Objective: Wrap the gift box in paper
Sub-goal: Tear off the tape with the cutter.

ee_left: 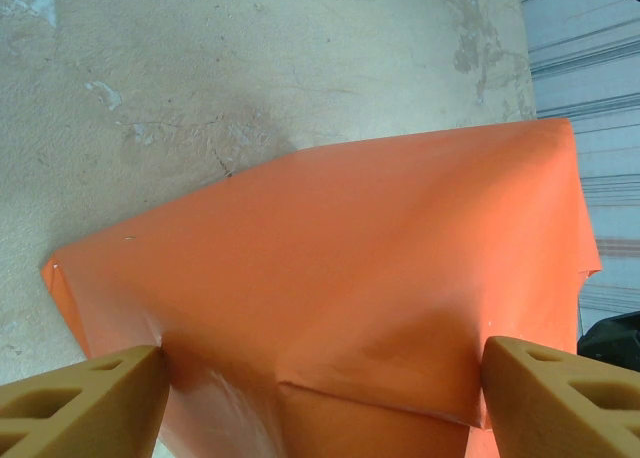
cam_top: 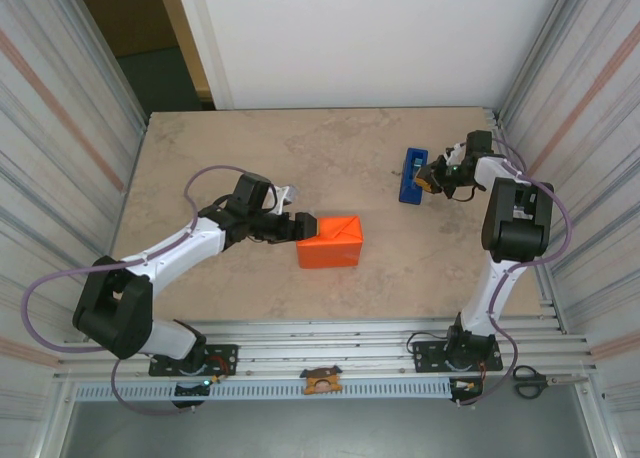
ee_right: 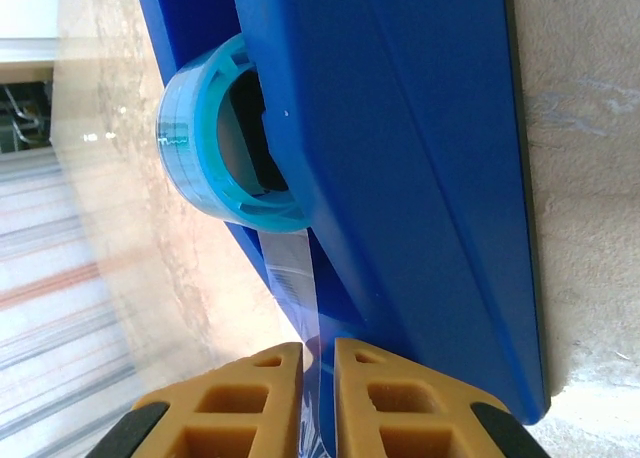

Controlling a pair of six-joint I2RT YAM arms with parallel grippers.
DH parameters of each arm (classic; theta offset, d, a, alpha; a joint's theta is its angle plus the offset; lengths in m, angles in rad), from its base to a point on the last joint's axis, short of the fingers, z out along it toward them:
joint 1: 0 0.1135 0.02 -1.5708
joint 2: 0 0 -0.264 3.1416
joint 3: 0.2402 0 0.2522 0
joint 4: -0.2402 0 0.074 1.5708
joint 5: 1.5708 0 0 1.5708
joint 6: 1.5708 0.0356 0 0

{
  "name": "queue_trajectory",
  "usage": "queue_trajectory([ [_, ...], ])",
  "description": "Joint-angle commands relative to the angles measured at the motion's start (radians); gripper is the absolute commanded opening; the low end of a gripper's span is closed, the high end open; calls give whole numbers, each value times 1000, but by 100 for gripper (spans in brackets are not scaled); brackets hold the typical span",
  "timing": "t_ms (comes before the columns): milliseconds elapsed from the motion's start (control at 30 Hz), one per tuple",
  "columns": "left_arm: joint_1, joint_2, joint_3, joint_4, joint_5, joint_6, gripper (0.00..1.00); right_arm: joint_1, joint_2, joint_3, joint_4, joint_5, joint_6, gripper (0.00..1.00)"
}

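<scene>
**Item: gift box (cam_top: 330, 241), wrapped.** A squarish block near the middle of the table (cam_top: 250, 148), closer to the near edge than the far one. It is fully covered by the paper (ee_left: 350, 268), so no bare box surface can be made out.

**Covering.** Bright orange, smooth and slightly glossy. The top view shows diagonal fold lines crossing the upper face. The left wrist view shows a broad slanted panel with soft creases. It ends in a folded edge low in that view, with a darker orange face beneath. One corner of the sheet sticks out to a point at the left.

**Left gripper (cam_top: 304, 227).** At the parcel's left end. Its tan fingers (ee_left: 80, 403) stand wide apart, one at each side of that end. Whether they press the paper cannot be told.

**Right gripper (cam_top: 436, 176).** Well apart from the parcel, at the far right, against the blue tape dispenser (cam_top: 411, 175). Its fingers (ee_right: 255, 398) are almost together, on either side of the clear tape strip (ee_right: 293, 278) that runs down from the teal roll (ee_right: 200, 148).
</scene>
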State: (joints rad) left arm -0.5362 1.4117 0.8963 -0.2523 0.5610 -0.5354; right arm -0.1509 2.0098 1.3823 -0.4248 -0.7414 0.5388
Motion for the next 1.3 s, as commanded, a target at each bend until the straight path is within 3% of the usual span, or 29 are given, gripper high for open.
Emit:
queue_trajectory([
  [0, -2, 23, -34, -55, -10, 26, 81, -7, 2, 14, 7, -23, 1, 18],
  [733, -2, 29, -34, -49, -3, 24, 80, -22, 23, 11, 18, -65, 9, 24],
  [1267, -2, 29, -35, -48, 0, 23, 80, -21, 29, 12, 12, -81, 3, 17],
])
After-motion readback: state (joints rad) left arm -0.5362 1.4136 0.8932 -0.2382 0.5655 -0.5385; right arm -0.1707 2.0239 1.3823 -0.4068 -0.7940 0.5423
